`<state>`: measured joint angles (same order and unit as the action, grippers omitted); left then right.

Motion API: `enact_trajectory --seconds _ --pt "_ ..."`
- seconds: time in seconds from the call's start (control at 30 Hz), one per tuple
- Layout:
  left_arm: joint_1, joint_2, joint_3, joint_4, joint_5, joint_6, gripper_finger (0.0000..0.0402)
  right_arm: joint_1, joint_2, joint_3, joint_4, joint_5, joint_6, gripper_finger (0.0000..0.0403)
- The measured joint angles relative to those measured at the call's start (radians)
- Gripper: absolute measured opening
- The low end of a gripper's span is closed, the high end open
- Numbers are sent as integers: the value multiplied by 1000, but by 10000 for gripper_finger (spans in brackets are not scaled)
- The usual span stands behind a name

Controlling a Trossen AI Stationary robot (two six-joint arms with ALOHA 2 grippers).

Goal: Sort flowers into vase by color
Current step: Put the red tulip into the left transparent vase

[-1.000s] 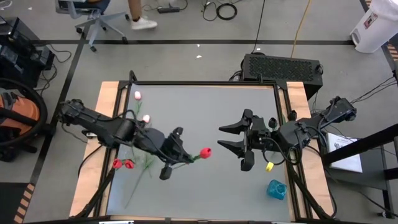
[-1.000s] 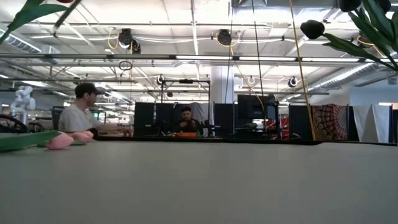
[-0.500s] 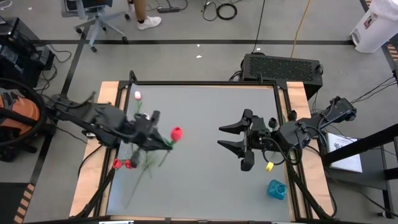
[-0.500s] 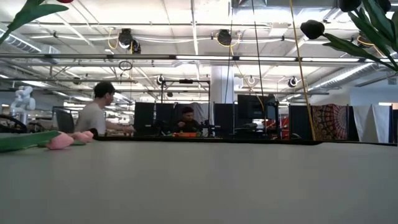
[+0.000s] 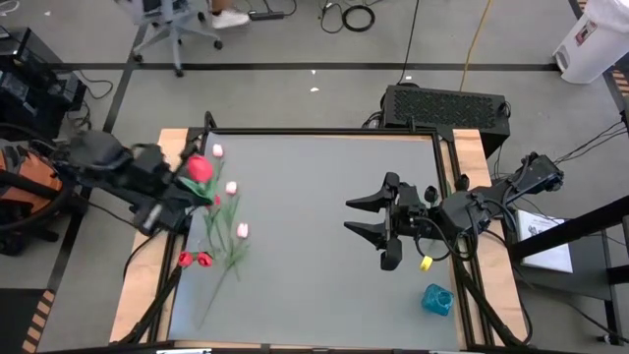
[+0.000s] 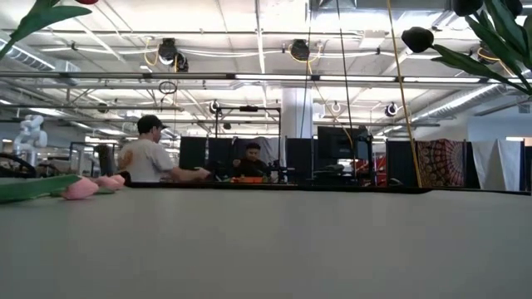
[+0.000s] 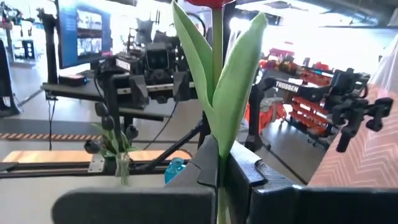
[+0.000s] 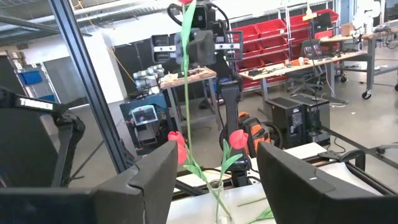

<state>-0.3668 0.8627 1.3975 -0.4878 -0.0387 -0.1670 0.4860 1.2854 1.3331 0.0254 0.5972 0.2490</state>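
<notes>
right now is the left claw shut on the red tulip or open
Shut on it: the left claw pinches the red tulip stem between its fingers, holding it upright.

Loose tulips [image 5: 228,234] (pink, red) table-left

High view: straight down on the whole counter [image 5: 324,197], both arms and the floor around.

Low view: at counter height, level across the surface into the room, very near; pink flower heads [image 6: 81,188] at its edge.

Left wrist view: forward past the left tool [image 7: 222,167], close on a red tulip [image 7: 217,81] stem, toward the far arm.

Right wrist view: forward between the right tool [image 8: 214,168] fingers toward the left arm. Shared with the high view: that raised tulip.
</notes>
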Motion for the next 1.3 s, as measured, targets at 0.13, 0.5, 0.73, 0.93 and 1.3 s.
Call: enact_trajectory --seconds 0.13,0.5,0.73,0.93,1.3 --pt "0 -64 0 -66 0 0 11 0 0 0 0 0 0 210" --pt "0 -235 1 -198 95 -3 11 0 0 0 0 0 0 210" --pt "0 -321 1 -306 116 17 11 0 0 0 0 0 0 210" --pt "0 -372 0 -412 116 76 11 0 0 0 0 0 0 210" --pt "0 -458 0 -549 110 105 11 0 0 0 0 0 0 210"
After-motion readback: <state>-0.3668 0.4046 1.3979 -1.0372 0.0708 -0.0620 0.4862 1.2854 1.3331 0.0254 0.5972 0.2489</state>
